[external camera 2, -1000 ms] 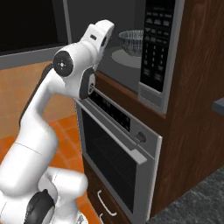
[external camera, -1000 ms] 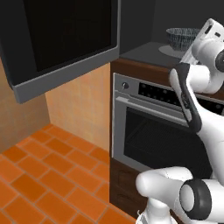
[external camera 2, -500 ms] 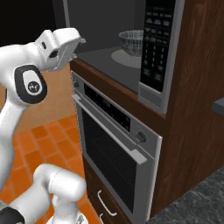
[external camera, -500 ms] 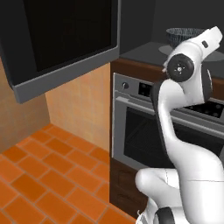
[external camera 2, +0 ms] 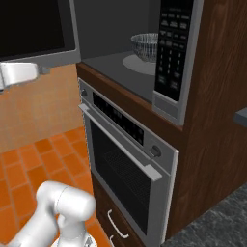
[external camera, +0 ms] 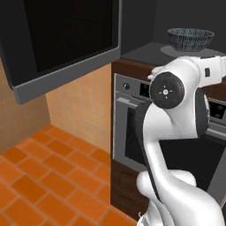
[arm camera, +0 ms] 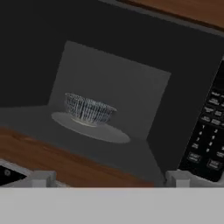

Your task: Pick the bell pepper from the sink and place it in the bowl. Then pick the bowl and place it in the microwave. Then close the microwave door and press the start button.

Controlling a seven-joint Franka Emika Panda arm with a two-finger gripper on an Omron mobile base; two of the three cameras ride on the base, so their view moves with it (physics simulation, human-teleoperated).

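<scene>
already the bowl [arm camera: 89, 109] sits on the round turntable plate [arm camera: 94, 127] deep inside the microwave [external camera 2: 144, 72], straight ahead of your fingers [arm camera: 43, 179] and well apart from them, which reads as the placing step done. your gripper [arm camera: 110, 180] is pulled back outside the cavity with the fingers spread wide and nothing between them; you can see both tips at the bottom of the hand view, one to each side of the bowl's line. that stand-off makes sense if you judge the next job to be the microwave door [external camera: 62, 44], which hangs swung open, off to the side of the fingers. the keypad [arm camera: 209, 140] lies beside the cavity, to the right of the fingers in the hand view, where the start button would be.

you cannot tell whether the bell pepper is in the bowl: the rim and the dim cavity hide its inside. the keypad labels are too small to read, so the start button cannot be singled out. below the fingers, the wall oven [external camera 2: 125, 169] stays shut.
</scene>
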